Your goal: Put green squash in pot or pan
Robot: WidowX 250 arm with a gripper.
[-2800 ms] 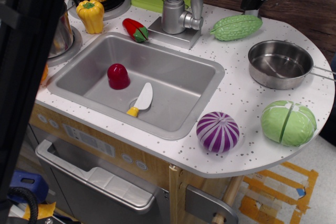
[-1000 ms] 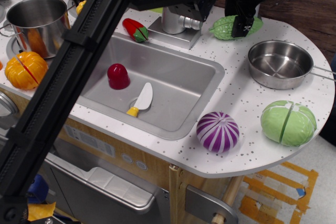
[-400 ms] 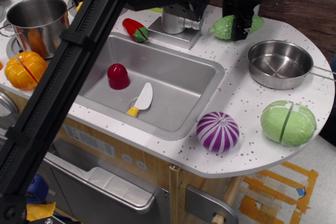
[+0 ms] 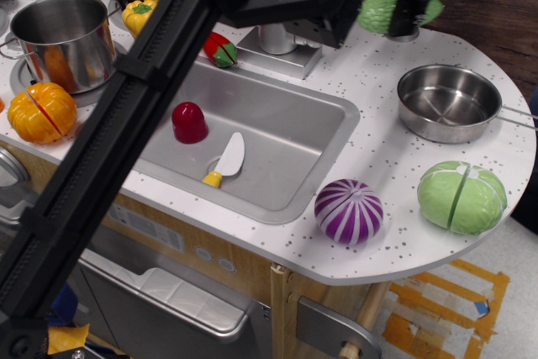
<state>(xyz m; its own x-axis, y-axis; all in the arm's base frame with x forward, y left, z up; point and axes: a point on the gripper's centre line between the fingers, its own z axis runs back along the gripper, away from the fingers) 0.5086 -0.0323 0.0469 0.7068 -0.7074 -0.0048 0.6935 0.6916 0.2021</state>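
1. Fingers of the gripper [image 4: 409,7] are clamped around the green squash [image 4: 380,12], now raised off the counter [image 4: 378,149] where it lay a moment ago.
2. Below and to the right of the fingers, the pan [image 4: 448,102] is seen empty, so carrying across and release are judged to remain.

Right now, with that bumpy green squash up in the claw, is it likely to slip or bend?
Probably not bend: the green squash looks like moulded plastic and holds its shape in the gripper. Its bumpy ridges likely help the grip. Its rounded sides suggest it could roll when dropped in the pan.
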